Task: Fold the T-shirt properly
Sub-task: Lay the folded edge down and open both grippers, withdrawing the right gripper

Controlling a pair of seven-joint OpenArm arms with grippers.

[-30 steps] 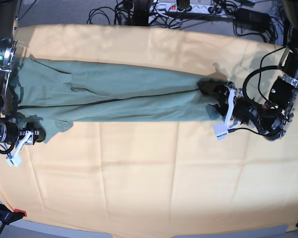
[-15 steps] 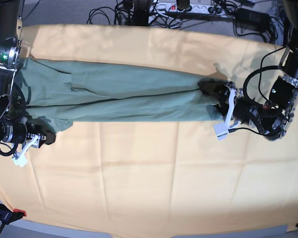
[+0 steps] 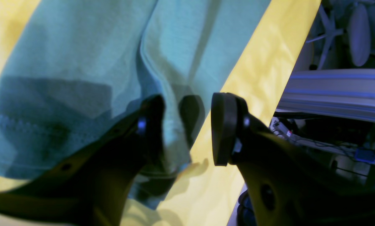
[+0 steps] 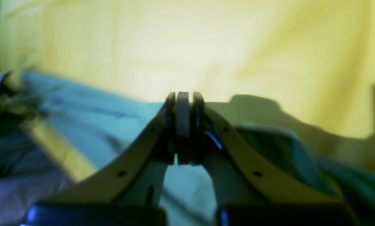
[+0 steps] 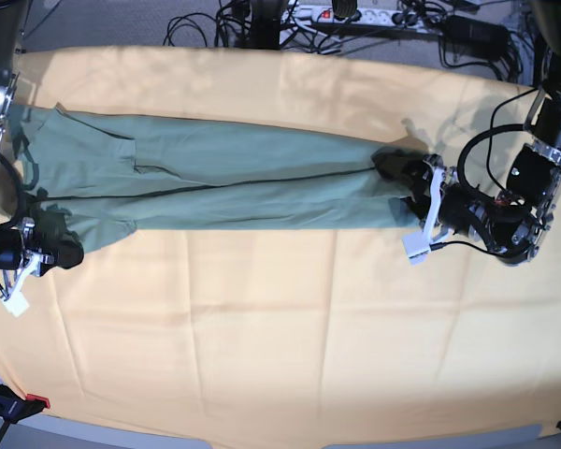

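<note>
Right end effector (image 4: 182, 131) shut at T-shirt (image 4: 90, 125), whether it pinches cloth cannot be told; left end effector (image 3: 187, 128) agape.

Plain sage-green T-shirt (image 5: 215, 182), no print, teal-tinted in the wrist views. Yellow-orange cloth (image 5: 290, 327), unpatterned. Black left gripper (image 3: 187, 128) pads. Black right gripper (image 4: 182, 125) pads on black fingers. Grey floor, black cables (image 5: 252, 19).

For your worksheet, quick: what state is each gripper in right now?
Left gripper: open, fingers astride the T-shirt's edge.
Right gripper: shut; whether it pinches cloth cannot be told.
</note>
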